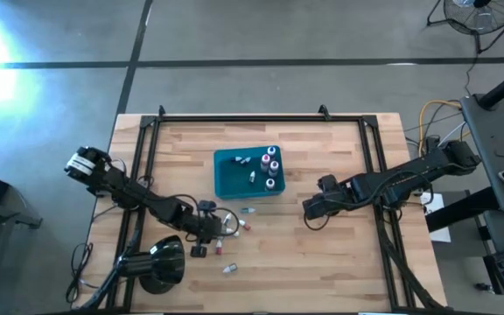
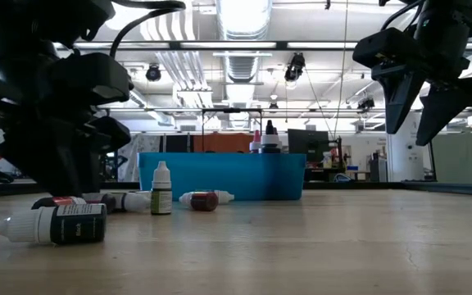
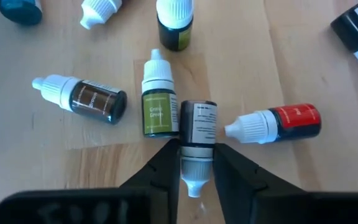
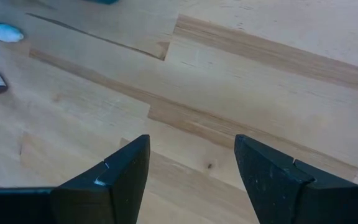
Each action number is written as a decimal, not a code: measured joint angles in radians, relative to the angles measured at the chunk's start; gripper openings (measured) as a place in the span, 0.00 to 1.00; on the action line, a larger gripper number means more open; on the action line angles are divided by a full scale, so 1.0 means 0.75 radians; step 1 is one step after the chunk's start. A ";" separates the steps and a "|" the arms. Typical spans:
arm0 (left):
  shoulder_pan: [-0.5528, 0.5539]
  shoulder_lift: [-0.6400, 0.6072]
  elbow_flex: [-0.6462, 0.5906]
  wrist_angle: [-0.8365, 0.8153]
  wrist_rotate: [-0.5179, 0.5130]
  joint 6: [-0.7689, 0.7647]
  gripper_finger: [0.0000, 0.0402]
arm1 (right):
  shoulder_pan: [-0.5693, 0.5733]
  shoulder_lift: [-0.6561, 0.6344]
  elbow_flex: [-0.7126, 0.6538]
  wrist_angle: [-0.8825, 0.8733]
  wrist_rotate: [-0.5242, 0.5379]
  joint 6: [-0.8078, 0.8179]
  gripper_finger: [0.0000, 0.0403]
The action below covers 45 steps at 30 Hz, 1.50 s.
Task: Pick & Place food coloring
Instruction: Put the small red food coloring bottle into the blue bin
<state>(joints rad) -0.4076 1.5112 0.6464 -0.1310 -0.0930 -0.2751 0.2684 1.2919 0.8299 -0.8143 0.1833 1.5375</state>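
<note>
From the left wrist view, nearest to me, the left claw was pinched on a dark bottle lying flat on the bench, its pale cap and nozzle between the two fingers and its labelled body pointing away. I judged this to be the pick of that one bottle, with the squeeze only just made.

To do it well, I wanted the hold settled on the cap's shoulder rather than the tapering tip, which looked likely to slip out. A green bottle lay touching the dark one along its side, and a red bottle lay just beside it with its cap aimed at the claw. So the lift should be straight up and slow, or the neighbours would get dragged or flicked.

A little farther on lay a brown bottle, and beyond it an upright olive one; more food coloring was scattered around the left claw.

Farther still sat the teal bin near the bench's middle, with several bottles already standing or lying inside it. I took it as the drop point, so the carry should clear its near wall.

Off to the other side, the right claw hung spread wide and empty above bare wood, well apart from everything.
</note>
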 joint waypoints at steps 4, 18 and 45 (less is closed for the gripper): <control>0.000 -0.024 0.001 -0.029 -0.015 -0.068 0.12 | -0.001 0.000 0.000 -0.001 0.000 -0.001 0.57; 0.108 -0.281 0.193 -0.182 -0.848 0.136 0.11 | -0.001 0.000 0.000 -0.033 0.028 -0.005 0.57; 0.192 -0.258 0.281 -0.487 0.129 -0.263 0.45 | -0.001 0.000 -0.002 -0.032 0.039 -0.082 0.57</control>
<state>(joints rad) -0.2634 1.3174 0.8573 -0.4964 0.0040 -0.4722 0.2680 1.2919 0.8286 -0.8383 0.2123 1.4758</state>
